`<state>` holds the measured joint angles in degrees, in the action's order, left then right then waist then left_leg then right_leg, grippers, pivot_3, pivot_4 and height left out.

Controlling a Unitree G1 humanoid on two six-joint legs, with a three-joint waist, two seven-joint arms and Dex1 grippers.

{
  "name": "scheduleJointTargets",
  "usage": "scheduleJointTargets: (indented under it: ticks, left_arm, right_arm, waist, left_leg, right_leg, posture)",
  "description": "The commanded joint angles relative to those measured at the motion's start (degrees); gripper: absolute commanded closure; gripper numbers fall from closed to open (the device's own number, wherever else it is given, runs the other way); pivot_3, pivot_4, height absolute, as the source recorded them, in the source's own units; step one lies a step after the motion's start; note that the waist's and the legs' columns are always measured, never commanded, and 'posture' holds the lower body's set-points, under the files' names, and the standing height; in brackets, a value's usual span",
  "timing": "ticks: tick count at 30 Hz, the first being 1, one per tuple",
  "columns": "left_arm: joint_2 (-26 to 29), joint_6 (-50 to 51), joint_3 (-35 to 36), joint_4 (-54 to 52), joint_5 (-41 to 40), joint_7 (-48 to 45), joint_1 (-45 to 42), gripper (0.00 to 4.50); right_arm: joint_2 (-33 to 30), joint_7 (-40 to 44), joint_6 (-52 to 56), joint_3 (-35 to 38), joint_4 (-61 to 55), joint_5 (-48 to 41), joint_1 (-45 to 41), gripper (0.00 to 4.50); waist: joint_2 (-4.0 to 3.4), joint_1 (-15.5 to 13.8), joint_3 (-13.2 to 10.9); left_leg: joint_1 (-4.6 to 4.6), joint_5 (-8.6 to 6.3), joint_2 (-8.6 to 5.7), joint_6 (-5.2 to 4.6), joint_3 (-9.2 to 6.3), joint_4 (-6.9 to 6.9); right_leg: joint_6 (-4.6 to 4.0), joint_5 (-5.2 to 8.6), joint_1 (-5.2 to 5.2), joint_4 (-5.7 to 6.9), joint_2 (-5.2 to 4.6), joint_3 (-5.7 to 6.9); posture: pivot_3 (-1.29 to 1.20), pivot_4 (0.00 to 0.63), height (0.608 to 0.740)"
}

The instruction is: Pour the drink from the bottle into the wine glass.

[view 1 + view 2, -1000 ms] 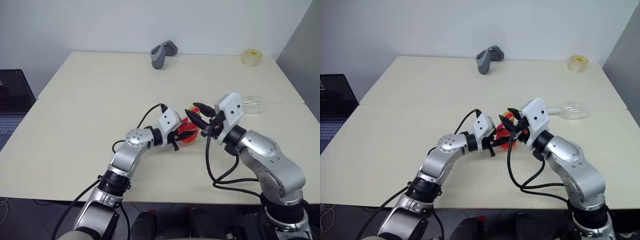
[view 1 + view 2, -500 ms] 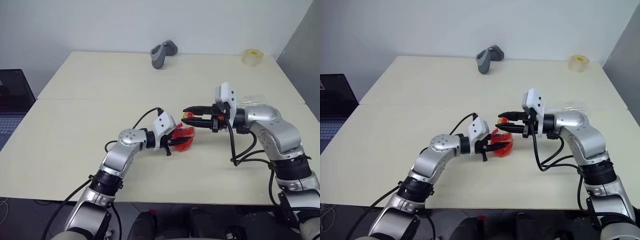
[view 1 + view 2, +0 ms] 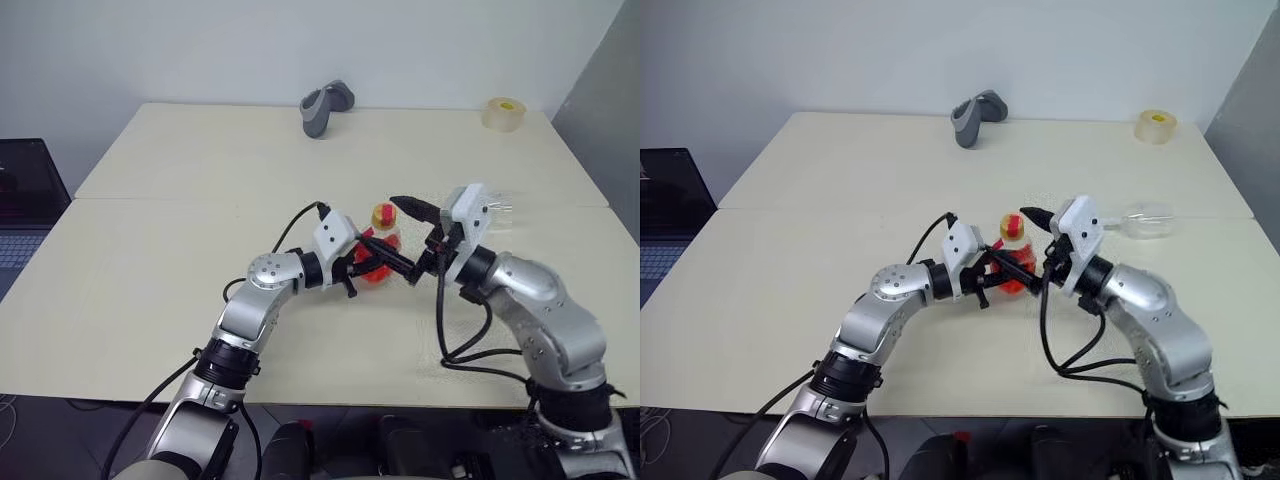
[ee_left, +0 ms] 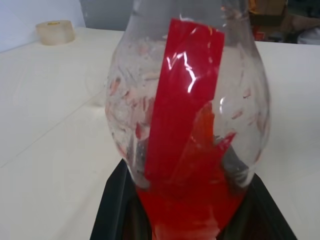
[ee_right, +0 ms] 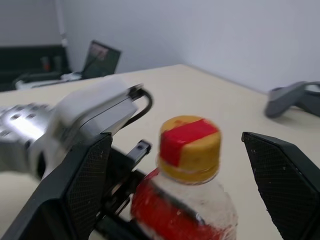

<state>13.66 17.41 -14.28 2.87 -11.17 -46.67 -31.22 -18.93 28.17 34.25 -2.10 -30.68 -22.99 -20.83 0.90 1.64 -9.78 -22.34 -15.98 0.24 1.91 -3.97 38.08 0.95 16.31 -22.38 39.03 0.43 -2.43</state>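
Note:
The bottle (image 3: 377,258) is a small clear one with a yellow-and-red cap (image 5: 190,147) and a red label strip. It stands nearly upright over the middle of the table. The red-orange drink (image 4: 187,210) sits in its bottom. My left gripper (image 4: 187,220) is shut on the bottle's lower body, with a black finger (image 4: 114,200) on each side. My right gripper (image 3: 405,238) is open, its fingers (image 5: 75,190) spread wide on either side of the cap without touching it. The clear wine glass (image 3: 1145,220) is on the table just behind my right wrist and seems to lie on its side.
A grey handheld device (image 3: 325,105) lies at the back of the cream table (image 3: 150,260). A yellowish tape roll (image 3: 503,112) stands at the back right corner. A laptop (image 3: 25,200) sits past the table's left edge. A grey wall closes off the right side.
My right gripper has gone from nearly closed to wide open and now straddles the cap. The bottle, tilted half a second ago, now stands nearly upright in my left gripper.

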Motion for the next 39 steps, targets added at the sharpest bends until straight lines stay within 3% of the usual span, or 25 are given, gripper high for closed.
scheduleJointTargets:
  ticks: [1,10,21,25,28,32,39]
  left_arm:
    - [-0.46,-1.32,-0.14,-1.22,0.16,0.09,-1.04,3.47]
    - [-0.55,-1.05,0.04,-0.96,0.13,-0.12,-1.28,3.47]
    - [-0.05,-0.70,0.09,-2.24,0.45,0.42,-0.06,3.50]
    - [0.21,-0.73,0.20,-2.16,0.35,0.56,-0.08,3.51]
    - [0.28,-0.76,0.08,-2.12,0.28,0.61,-0.17,3.51]
    - [0.17,-0.87,-0.13,-1.89,0.26,0.56,-0.48,3.52]
    - [0.40,-1.12,-0.25,-1.93,0.39,0.55,-0.29,3.52]
  right_arm:
    - [2.17,-5.02,-2.26,-0.81,-2.42,2.87,-0.69,0.00]
    - [3.15,-7.44,-3.58,1.44,-1.23,3.56,-0.32,0.00]
    - [-10.72,1.11,0.38,8.01,-2.16,-2.38,2.91,0.00]
    - [-14.32,5.84,6.40,7.35,-7.30,-11.31,3.11,0.00]
    - [-14.07,5.23,8.44,6.26,-9.21,-13.89,2.53,0.00]
    - [-10.10,1.13,6.05,1.21,-7.28,-9.27,-0.78,0.00]
    - [-5.94,-2.20,-1.78,-0.45,0.20,-0.94,-2.78,0.00]
  waist:
    - [0.00,-0.04,0.00]
    - [0.00,-0.03,0.00]
    - [0.00,-0.04,0.00]
    - [0.01,-0.07,0.00]
    - [0.00,0.04,0.00]
    - [0.00,0.12,0.00]
    - [0.00,-0.21,0.00]
  left_leg:
    - [-0.01,0.00,-0.02,0.01,0.00,0.00]
    - [-0.02,0.02,-0.06,0.03,-0.01,0.00]
    - [-0.01,0.01,-0.12,0.00,-0.01,-0.01]
    - [-0.02,0.01,-0.12,0.00,-0.01,-0.01]
    - [0.00,0.01,-0.09,0.00,-0.01,-0.02]
    - [0.00,0.01,-0.11,0.00,-0.03,-0.01]
    - [-0.06,0.02,-0.20,0.01,-0.07,0.01]
  right_leg:
    - [0.00,0.00,0.00,-0.02,0.00,0.00]
    - [0.00,0.00,0.00,-0.04,-0.02,0.00]
    - [0.01,0.01,0.02,-0.04,-0.03,-0.01]
    - [0.01,0.01,0.03,-0.05,-0.03,0.00]
    - [0.01,0.01,0.03,-0.04,-0.02,-0.01]
    - [0.01,0.01,0.04,-0.03,-0.02,0.00]
    - [0.05,0.03,0.02,-0.06,-0.09,0.04]
  posture:
    - [0.00,0.150,0.740]
    - [0.00,0.150,0.740]
    - [0.00,0.150,0.740]
    - [0.00,0.150,0.740]
    - [0.00,0.150,0.740]
    - [0.00,0.150,0.740]
    - [0.00,0.150,0.740]
